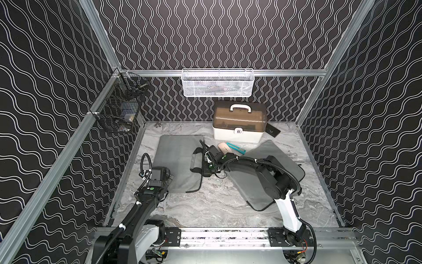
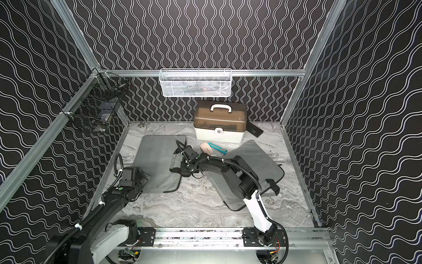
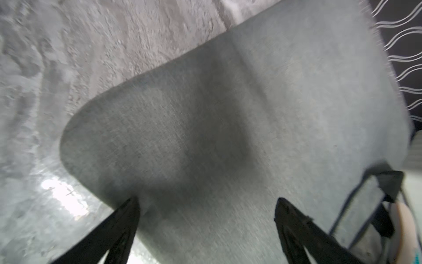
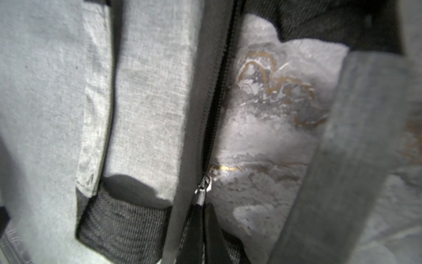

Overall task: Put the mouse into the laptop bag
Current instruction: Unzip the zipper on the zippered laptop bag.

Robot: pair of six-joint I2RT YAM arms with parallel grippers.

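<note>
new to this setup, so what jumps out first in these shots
The two grey laptop bags spread flat across the middle of the marble table dominate, with the right gripper shut on the left one's zipper pull. Just behind lies the pale pink mouse, not yet bagged, and a white case with a brown lid stands at the back wall.

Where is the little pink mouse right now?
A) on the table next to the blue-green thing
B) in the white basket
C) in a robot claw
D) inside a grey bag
A: the pale pink oval computer mouse lies on the grey marble tabletop beside the teal plastic tool.
</note>
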